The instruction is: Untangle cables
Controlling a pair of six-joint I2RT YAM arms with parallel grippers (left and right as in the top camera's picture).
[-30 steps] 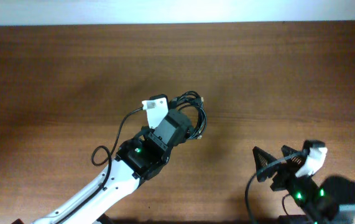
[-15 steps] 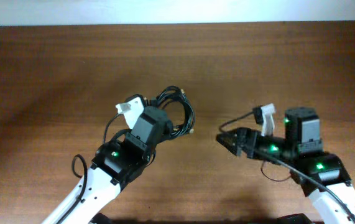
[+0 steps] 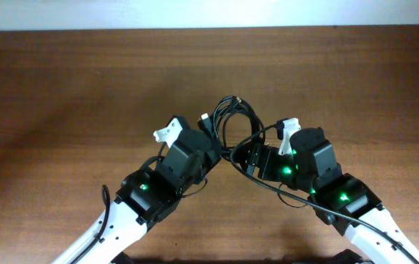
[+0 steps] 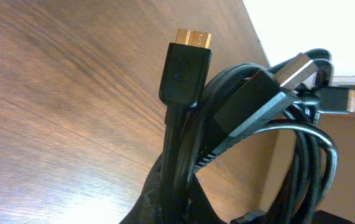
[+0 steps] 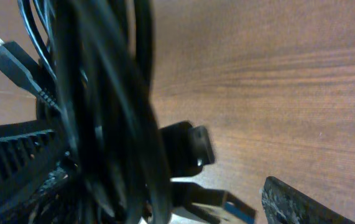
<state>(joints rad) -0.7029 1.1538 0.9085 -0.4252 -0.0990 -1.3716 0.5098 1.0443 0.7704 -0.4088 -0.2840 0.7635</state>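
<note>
Overhead view: two arms, meeting near the middle of the bench. Hidden under the looped cables: the fingertips of both pincers.

- At the near left, the left pincer, clamped on the low end of the cables and holding them up off the bench.
- At the near right, the right pincer, just beside the right side of the cables.

Right wrist view, blurred: fingers of the right pincer apart. One finger cut off at the lower right corner, with the cables crossing at the left. Cannot tell which pincer the ribbed black part at the lower left belongs to.

Cannot count the separate cables: too tightly overlapped.

Left wrist view, sharp: three plug ends.

- A gold-tipped plug, upright at the front.
- A flat silver-tipped plug behind it.
- A small gold-ended plug at the far right.

Fingers of the left pincer lost in shadow at the bottom edge.
</note>
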